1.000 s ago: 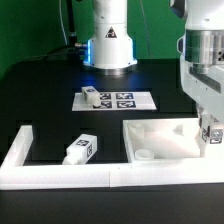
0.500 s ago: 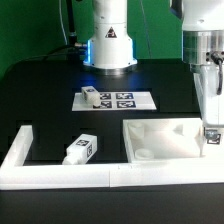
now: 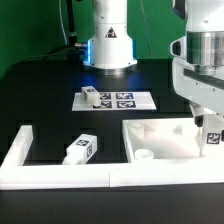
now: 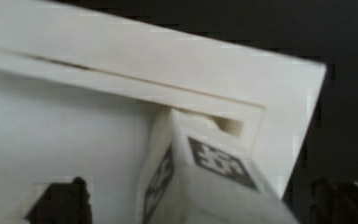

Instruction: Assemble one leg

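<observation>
1. The arm [image 3: 205, 60] fills the exterior view's right side, running off the top and right edges. Only its pale wrist housing shows, hanging straight down over the front right corner of the large white panel [image 3: 165, 140].
2. The robot's base [image 3: 108, 35] stands at the back centre, its upper part cut off by the top edge.
3. The black counter [image 3: 45, 95] carries everything. Its front is bordered by a white L-shaped rail [image 3: 40, 172] that runs off the left of the frame.
4. The panel has a raised rim. Its right edge is cut off by the frame and partly covered by the arm. A small round boss sits near its front left corner.
5. The marker board [image 3: 118, 100] lies flat behind the panel, in front of the base. A small tagged block [image 3: 91, 96] sits on its left end.
6. Another tagged block [image 3: 80, 149] lies on its side on the counter, inside the rail's corner and well apart from the panel.
7. The leg [image 3: 212, 134] is at the exterior view's right edge, under the wrist, at the panel's front right corner. One tag faces the camera. The leg stands on the panel.
8. In the blurred wrist view the leg [image 4: 202, 170] stands upright, just beside a notch in the panel's rim [image 4: 194, 95].
9. The pincer [image 4: 190, 198] shows only as two dark fingertips [image 4: 59, 196] either side of the leg. It is opening, no longer clamped on the leg.
</observation>
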`<action>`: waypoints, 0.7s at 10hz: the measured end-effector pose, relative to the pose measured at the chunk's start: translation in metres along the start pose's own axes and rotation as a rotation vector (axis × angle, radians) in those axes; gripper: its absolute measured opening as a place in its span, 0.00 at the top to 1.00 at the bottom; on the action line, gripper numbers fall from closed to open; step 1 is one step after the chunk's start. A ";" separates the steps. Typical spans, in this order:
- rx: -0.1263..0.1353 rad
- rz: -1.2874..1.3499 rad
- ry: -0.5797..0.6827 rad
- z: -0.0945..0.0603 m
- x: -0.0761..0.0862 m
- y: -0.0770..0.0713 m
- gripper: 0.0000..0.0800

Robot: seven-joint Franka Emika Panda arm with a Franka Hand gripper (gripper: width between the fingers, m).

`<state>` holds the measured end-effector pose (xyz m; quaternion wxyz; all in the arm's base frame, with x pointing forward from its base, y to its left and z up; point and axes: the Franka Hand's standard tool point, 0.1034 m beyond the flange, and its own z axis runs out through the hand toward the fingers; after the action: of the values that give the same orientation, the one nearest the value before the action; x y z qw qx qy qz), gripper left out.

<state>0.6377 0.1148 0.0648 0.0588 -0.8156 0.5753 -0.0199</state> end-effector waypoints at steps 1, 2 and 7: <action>0.010 -0.051 0.005 0.001 -0.003 0.000 0.20; 0.008 -0.109 0.007 0.001 -0.002 0.000 0.19; -0.015 -0.738 0.027 0.003 0.003 0.000 0.19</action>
<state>0.6394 0.1125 0.0618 0.0343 -0.9682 0.2434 -0.0462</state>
